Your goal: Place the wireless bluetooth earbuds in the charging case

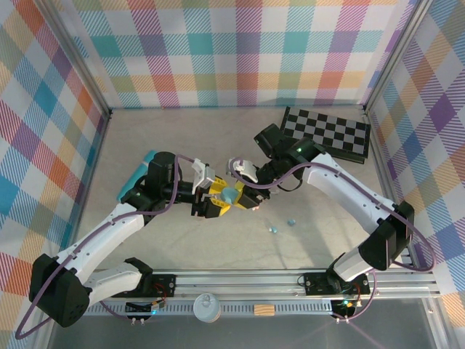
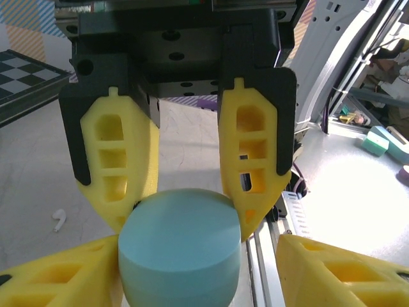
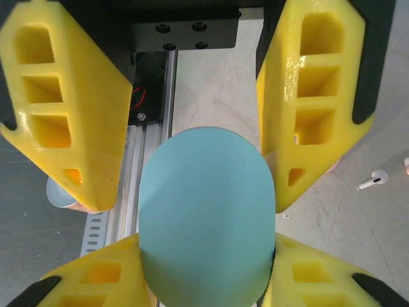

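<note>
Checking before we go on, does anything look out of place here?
Yes: the light blue charging case is pinched by the right end effector, with the left one open around it, and earbuds lie loose on the table, one white one beside the right end effector.

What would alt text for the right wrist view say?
A light blue charging case fills the centre, pinched between the right claw's yellow fingers below, with a second yellow pair open above. A white earbud lies on the table at right.
</note>
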